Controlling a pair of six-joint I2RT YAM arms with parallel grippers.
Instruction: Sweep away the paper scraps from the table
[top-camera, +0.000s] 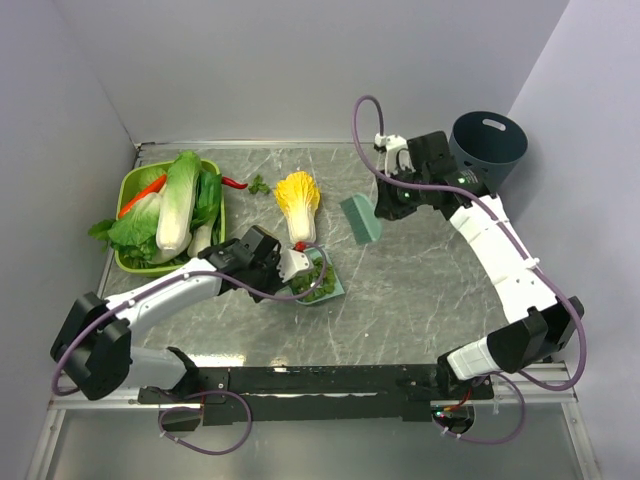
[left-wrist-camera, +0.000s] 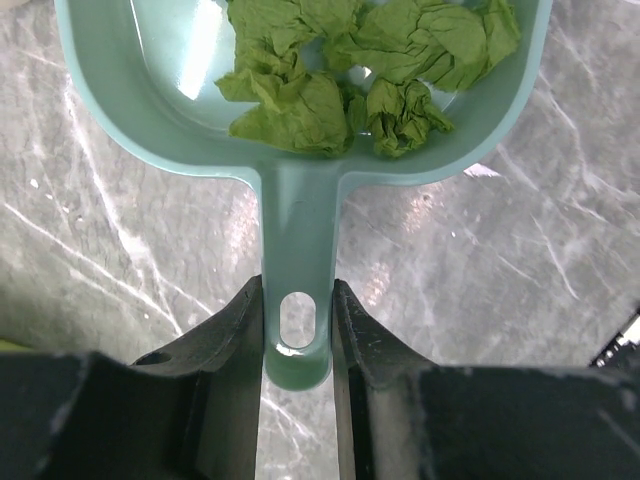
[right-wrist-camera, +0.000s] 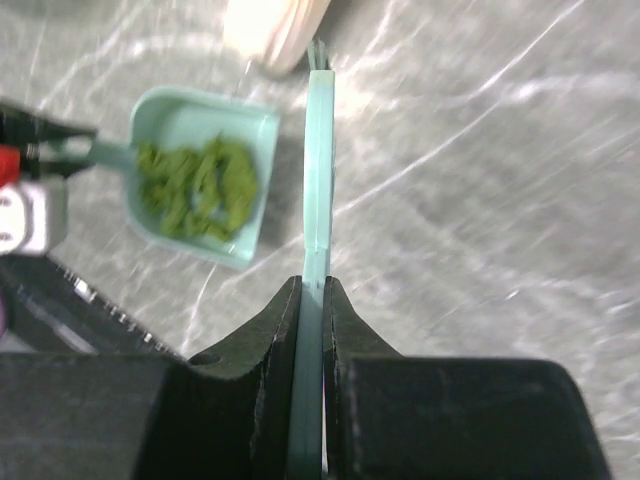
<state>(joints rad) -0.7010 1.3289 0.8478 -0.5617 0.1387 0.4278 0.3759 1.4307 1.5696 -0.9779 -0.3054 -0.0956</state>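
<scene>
Left tool: jaws narrowed onto the end of the teal dustpan's handle, one finger on either side of the hanging hole, firm hold. Paper scraps: crumpled green bits heaped together inside the pan, right up to its handle end. In the overhead view the dustpan sits mid-tabletop, just in front of the yellow-topped cabbage half; whether its underside touches the tabletop cannot be told. Right tool: jaws nearly together, pinching a thin teal brush seen edge-on, its bristle end pointing away from the wrist. From above, the brush hangs right of the cabbage half, apart from the dustpan; contact with the marble surface not clear. One small dark-green bit lies loose on the tabletop near the back, between a red chilli and the cabbage half; too small to say if it is paper. Back left: green basket with whole cabbages. Back right corner: dark round bin.
</scene>
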